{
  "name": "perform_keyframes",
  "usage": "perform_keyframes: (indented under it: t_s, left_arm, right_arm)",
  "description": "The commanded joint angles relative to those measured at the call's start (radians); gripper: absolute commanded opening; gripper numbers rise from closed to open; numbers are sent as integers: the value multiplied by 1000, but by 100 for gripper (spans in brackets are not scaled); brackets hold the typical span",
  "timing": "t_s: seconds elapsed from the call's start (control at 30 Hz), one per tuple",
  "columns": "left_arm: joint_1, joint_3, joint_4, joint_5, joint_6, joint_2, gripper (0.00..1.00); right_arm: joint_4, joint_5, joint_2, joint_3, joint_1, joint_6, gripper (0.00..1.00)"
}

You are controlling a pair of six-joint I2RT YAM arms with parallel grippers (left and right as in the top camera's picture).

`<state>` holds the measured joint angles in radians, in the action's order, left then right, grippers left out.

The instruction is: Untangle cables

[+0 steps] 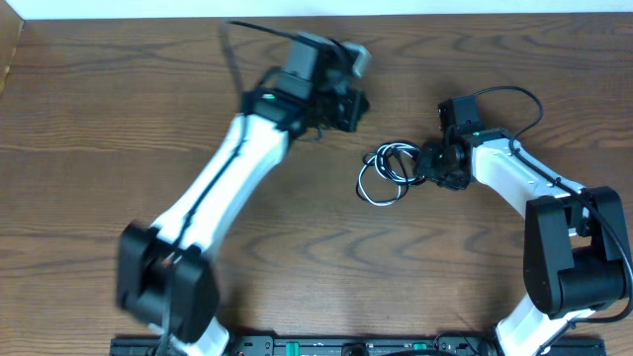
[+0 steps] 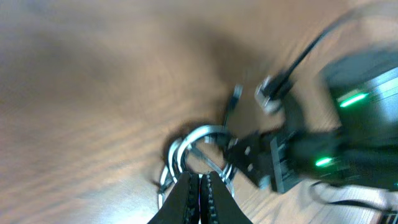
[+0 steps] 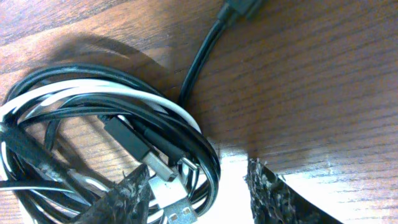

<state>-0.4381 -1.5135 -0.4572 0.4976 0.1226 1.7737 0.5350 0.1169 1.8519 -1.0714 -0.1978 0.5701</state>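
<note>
Right wrist view: the cables (image 3: 93, 118) lie in one tight coil on the table (image 3: 323, 81). A white cord (image 3: 124, 92) is wound among black ones, and some plug ends (image 3: 163, 169) are tucked inside the loops.
Loose run: one black cord (image 3: 202, 56) leaves the coil and heads off past the top edge.
Handling: light, soft and limp, by my judgement. The loops will likely sag and drag one another, and the smooth jacket may slide through a weak pinch.
Where to hold: a rigid plug body or the free black run, not the whole rim, which would probably lift everything together.
Right gripper (image 3: 199, 199): jaws apart, straddling the coil's near rim. Strands lie against one finger and the other is clear of them.
Left gripper (image 2: 199, 198): fingers together on nothing, looking down at the coil. The view is blurred, so its height is hard to tell.
Overhead: the coil sits between the arms, just beside the right gripper and apart from the left.
</note>
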Motion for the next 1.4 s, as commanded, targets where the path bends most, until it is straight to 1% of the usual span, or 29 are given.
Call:
perform_keyframes:
  t_s: [0.0,0.1,0.13,0.17,0.27,0.37,0.4,0.43,0.5,0.57,0.67,0.73,0.87,0.93,1.0,1.1,1.17,1.3,1.37]
  left_arm:
    - [30,-16,-1,-13,56,-101,7]
    - [28,-16,-31,-13,56,-112,7]
    - [28,-16,-56,-13,56,-111,7]
    - [29,-16,-93,-13,56,-109,7]
    - [44,-16,-151,-13,56,-109,8]
    - [74,-16,-202,-13,79,-109,8]
    - [101,-16,-238,-13,124,-109,8]
    - [111,-16,-247,-13,135,-109,8]
    - [151,-16,-288,-13,164,-109,8]
    - [186,-16,-325,-13,164,-109,8]
    - [219,-15,-373,-14,163,-108,8]
    - [224,-15,-392,-32,160,-108,8]
    - [224,-13,-418,-59,160,-108,8]
    - [224,-12,-431,-66,160,-108,8]
    - [224,-12,-432,-73,160,-108,8]
    - [224,-12,-424,-73,161,-107,9]
    - [224,-12,-424,-73,164,-107,8]
    - [224,-12,-424,-73,164,-107,8]
    - [224,-12,-424,-73,164,-107,8]
  right_arm:
    - [23,-81,65,54,9,13,48]
    - [16,-71,65,54,9,-11,49]
    - [3,-31,65,53,9,-71,51]
    - [4,42,58,39,9,-158,58]
    - [46,160,2,-16,9,-279,64]
    - [106,167,-68,-80,6,-287,66]
    - [117,181,-93,-101,2,-286,64]
    - [116,193,-102,-106,0,-280,64]
    - [106,200,-113,-113,-11,-225,59]
    - [103,200,-113,-114,-18,-190,56]
    - [103,208,-113,-114,-31,-189,56]
    - [101,188,-113,-113,-47,-189,56]
    - [94,139,-107,-113,-68,-189,51]
    - [115,122,-107,-113,-65,-190,51]
    - [129,129,-107,-113,-56,-218,51]
    - [127,190,-107,-113,-53,-326,52]
    - [127,211,-107,-114,-58,-363,51]
    - [105,164,-87,-112,-129,-377,47]
    - [98,90,-69,-112,-173,-376,47]
